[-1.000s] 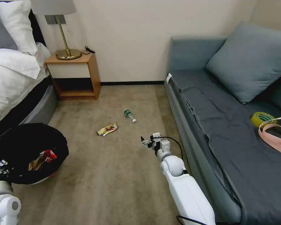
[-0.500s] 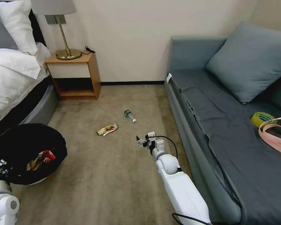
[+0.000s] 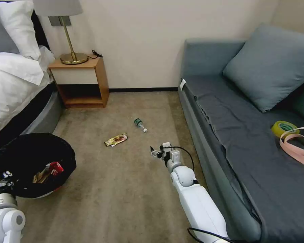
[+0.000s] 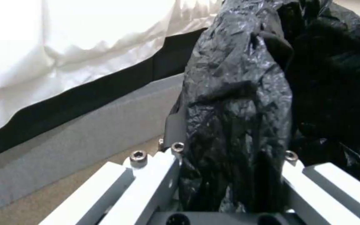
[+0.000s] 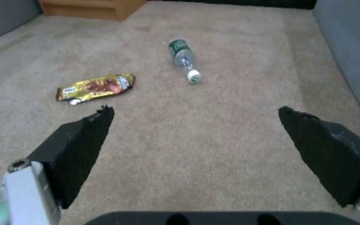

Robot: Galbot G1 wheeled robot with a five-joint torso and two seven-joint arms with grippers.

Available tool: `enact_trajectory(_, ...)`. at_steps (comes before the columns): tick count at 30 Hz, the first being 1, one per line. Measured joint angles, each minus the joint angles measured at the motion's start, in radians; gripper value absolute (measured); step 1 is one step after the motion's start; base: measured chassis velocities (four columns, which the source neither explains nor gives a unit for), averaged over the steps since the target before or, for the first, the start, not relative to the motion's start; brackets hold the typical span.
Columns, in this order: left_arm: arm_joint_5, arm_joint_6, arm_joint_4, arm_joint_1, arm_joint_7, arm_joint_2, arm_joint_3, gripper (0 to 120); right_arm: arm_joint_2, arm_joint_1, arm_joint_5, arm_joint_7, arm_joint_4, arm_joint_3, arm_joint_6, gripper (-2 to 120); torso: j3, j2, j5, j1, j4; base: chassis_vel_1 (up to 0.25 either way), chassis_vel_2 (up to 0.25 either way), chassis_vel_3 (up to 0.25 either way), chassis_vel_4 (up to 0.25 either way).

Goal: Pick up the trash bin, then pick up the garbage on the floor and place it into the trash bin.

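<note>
The trash bin, white with a black bag over its rim, hangs at my lower left. My left gripper is shut on its rim; in the left wrist view the gripper pinches the bag-covered rim of the bin. A red-and-white wrapper and brown paper lie inside. On the carpet lie the garbage: a gold-brown wrapper and a small clear bottle. My right gripper hovers open, short of both and nearer me.
A grey sofa runs along the right, with a yellow-green tape roll and a pink strap on it. A wooden nightstand with a lamp stands at the back left. The bed borders the left.
The right gripper swung slightly left, then back a little to the right. The bin in my left gripper shifted a little to the right.
</note>
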Motion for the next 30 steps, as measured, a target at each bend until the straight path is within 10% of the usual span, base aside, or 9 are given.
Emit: enact_trajectory(30, 0.006, -0.014, 0.000, 0.018, 0.010, 0.000, -0.006, 4, 0.014, -0.006, -0.049, -0.001, -0.012, -0.052, 0.006, 100, 0.000, 0.000, 0.0000, 0.000, 0.0000, 0.000, 0.000, 0.000, 0.000)
